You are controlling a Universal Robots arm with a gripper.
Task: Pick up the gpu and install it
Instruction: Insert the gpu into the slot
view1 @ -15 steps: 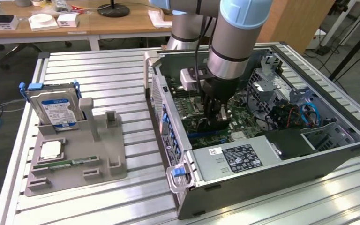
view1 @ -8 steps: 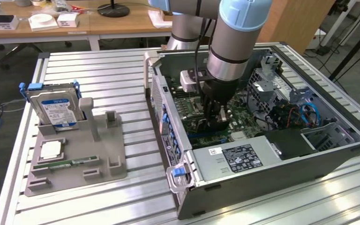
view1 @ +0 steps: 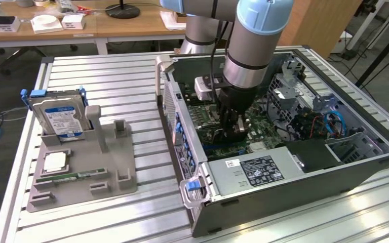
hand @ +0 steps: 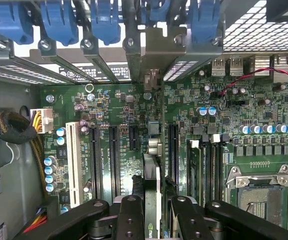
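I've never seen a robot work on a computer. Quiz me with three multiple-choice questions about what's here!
1. Where is the hard drive?
A. Upright in the grey holder
B. Inside the computer
C. On the floor

2. What colour are the clips above the card slots?
A. Red
B. Blue
C. Yellow

3. What is happening to the gpu?
A. Lying on a desk
B. Gripped between the fingers over the motherboard
C. Resting on the holder

Answers: 1 A, it stands in the holder's slot. 2 B, the wrist view shows them blue. 3 B, the fingers clamp its edge.

Open computer case (view1: pixel 282 167) at bench (view1: pixel 107 76) edge, exterior view's right; parts holder (view1: pixel 79 167) with hard drive (view1: pixel 59 114) toward the opposite edge.
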